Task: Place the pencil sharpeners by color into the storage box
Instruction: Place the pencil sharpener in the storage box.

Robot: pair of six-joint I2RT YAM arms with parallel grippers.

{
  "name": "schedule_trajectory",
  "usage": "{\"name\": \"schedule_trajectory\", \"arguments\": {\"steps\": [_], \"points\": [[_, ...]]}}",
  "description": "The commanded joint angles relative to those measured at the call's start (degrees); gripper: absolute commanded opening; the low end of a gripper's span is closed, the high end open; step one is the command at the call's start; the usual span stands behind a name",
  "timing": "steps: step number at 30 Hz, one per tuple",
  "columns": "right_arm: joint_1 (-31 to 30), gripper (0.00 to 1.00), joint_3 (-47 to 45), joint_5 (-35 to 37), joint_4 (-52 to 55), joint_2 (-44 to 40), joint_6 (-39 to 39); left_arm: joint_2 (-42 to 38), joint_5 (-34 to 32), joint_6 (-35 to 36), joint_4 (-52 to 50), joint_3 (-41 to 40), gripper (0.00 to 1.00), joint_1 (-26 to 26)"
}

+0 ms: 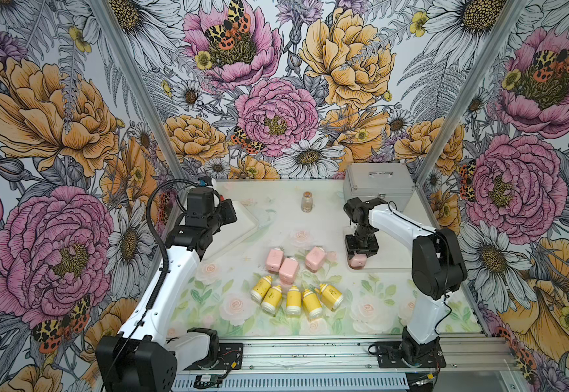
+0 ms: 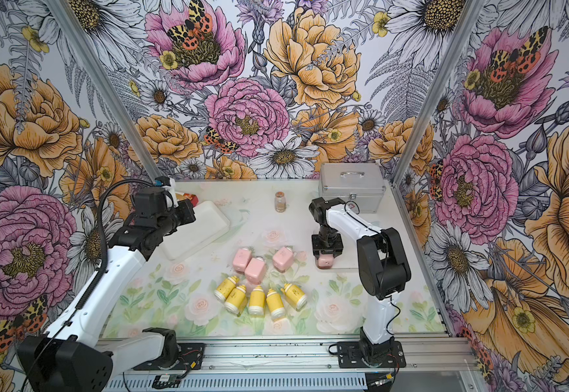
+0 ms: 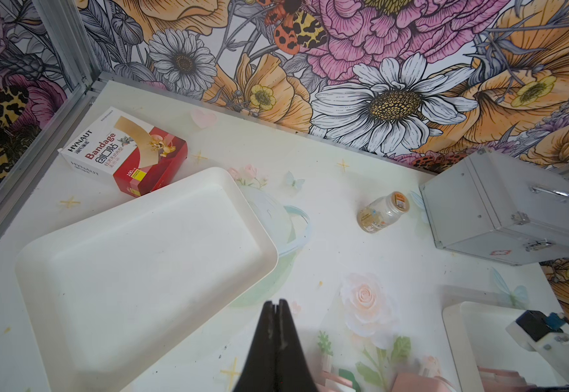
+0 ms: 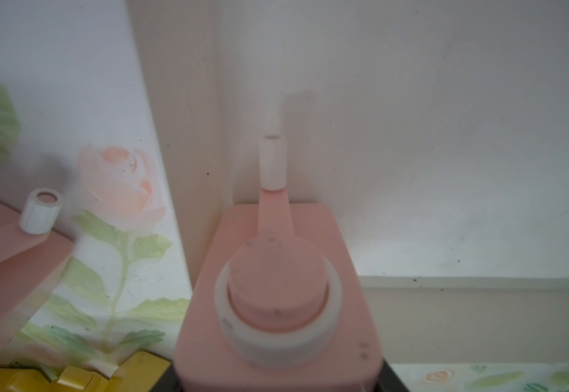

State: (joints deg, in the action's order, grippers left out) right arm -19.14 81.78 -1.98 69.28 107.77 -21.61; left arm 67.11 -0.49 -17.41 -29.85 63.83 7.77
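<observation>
Five yellow pencil sharpeners (image 1: pixel 293 300) line the near edge of our desk (image 1: pixel 378 305), three pink ones (image 1: pixel 288 269) behind; our right claw (image 1: pixel 357 257) grasps a fourth pink sharpener (image 4: pixel 276 288) inside the white storage box (image 4: pixel 446 152); left claw (image 3: pixel 278 307) clenched, empty.

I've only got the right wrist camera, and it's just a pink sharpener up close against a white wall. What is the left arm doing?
Observer: The left gripper is shut and empty, hanging near the big white tray.
Operator: How many others lie loose?
Observer: Both top views show three pink sharpeners in a cluster and five yellow sharpeners in a row.
Operator: Anything at the back?
Observer: A closed silver case stands in the far right corner.
</observation>
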Motion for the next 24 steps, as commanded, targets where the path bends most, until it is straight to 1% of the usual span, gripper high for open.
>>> {"name": "schedule_trajectory", "arguments": {"steps": [1, 4, 14, 21, 24], "points": [[0.24, 0.41, -0.69, -0.23, -1.41, 0.86, -1.15, 0.0, -1.18, 1.32, -0.34, 0.09, 0.0, 0.71], [0.32, 0.44, -1.33, -0.15, -1.9, 0.87, -1.45, -0.05, -1.34, 1.33, -0.39, 0.14, 0.0, 0.8], [0.33, 0.66, -2.41, 0.3, -2.49, 0.45, -1.73, -0.05, -1.69, 1.54, -0.53, 0.18, 0.0, 1.02], [0.34, 0.76, -2.24, 0.53, -2.39, -0.6, -1.78, -0.05, -1.71, 1.5, -0.53, 0.3, 0.0, 1.03], [0.38, 0.78, -2.09, 0.35, -2.22, -1.63, -1.95, -0.01, -1.54, 1.5, -0.56, 0.32, 0.0, 1.11]]}}
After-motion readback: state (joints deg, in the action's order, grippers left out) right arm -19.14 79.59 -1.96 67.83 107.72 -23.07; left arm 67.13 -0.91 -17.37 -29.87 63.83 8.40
